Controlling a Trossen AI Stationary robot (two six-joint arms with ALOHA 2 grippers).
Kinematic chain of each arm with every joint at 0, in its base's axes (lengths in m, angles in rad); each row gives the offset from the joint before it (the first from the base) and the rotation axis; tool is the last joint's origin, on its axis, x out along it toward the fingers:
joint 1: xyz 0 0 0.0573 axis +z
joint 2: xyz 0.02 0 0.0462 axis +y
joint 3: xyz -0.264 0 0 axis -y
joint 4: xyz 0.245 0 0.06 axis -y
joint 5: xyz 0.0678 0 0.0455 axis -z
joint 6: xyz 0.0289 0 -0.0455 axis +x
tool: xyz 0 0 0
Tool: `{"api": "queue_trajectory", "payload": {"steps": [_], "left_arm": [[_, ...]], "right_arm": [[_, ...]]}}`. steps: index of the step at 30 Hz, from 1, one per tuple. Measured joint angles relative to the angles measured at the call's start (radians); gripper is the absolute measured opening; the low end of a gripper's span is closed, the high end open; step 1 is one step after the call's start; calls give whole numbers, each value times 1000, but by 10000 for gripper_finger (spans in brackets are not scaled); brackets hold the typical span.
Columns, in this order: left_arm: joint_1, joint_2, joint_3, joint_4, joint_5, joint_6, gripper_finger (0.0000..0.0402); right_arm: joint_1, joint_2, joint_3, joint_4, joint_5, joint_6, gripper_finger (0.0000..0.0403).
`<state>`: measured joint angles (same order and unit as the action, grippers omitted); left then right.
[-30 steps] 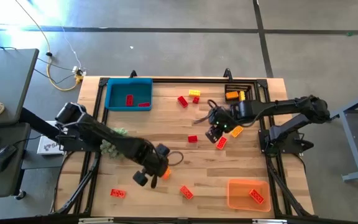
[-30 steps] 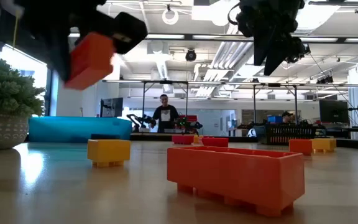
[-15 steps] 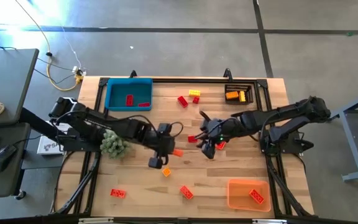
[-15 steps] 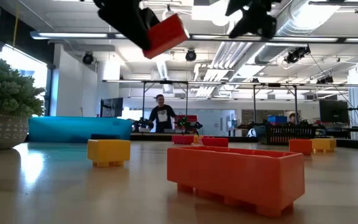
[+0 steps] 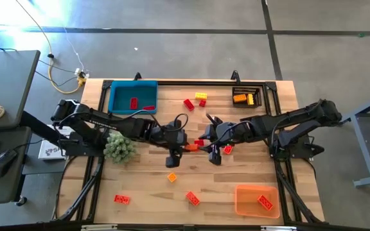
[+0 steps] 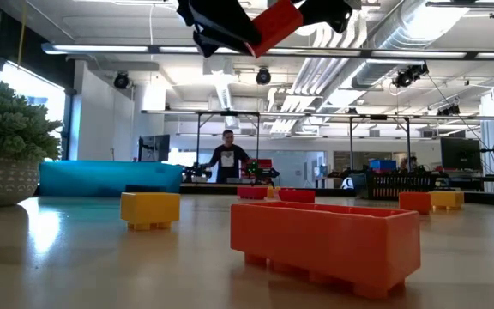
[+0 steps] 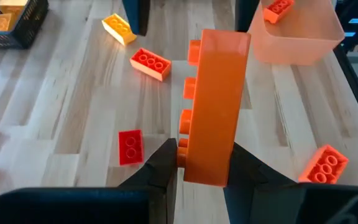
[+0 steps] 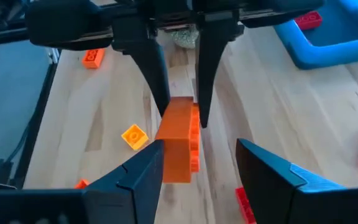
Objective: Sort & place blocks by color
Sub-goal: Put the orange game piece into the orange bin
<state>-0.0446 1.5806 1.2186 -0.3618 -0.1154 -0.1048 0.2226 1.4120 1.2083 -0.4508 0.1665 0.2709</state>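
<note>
Worktop carries scattered blocks; orange bin sits at one corner, well apart from the action. Mid-worktop, left gripper is clamped on an orange block, held aloft edge-out. Right gripper faces it with fingers spread around the block's free end, likely for a handover toward the orange bin.

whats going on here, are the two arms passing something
It looks like a handover. The left hand holds an orange block above the middle of the table. The right hand is open around the block's free end, not yet closed. Other blocks lie loose; a few sit in the blue bin, orange bin and black bin.
</note>
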Motion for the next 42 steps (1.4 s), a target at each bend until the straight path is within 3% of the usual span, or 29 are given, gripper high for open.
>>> {"api": "queue_trajectory", "payload": {"steps": [18,21,25,27,34,42], "left_arm": [[26,0,0,106,-46,-54,66],[25,0,0,115,-47,-75,66],[25,0,0,114,-43,-78,68],[25,0,0,115,-41,-87,80],[25,1,0,126,-46,-102,135],[25,1,0,122,-46,-102,157]], "right_arm": [[-40,0,0,7,1,-49,183],[-48,0,0,7,0,-39,158],[-48,0,0,5,-4,-40,89],[-47,0,0,5,-8,-44,68],[-48,0,0,-24,-18,2,68],[-24,0,0,-225,-86,144,68]]}}
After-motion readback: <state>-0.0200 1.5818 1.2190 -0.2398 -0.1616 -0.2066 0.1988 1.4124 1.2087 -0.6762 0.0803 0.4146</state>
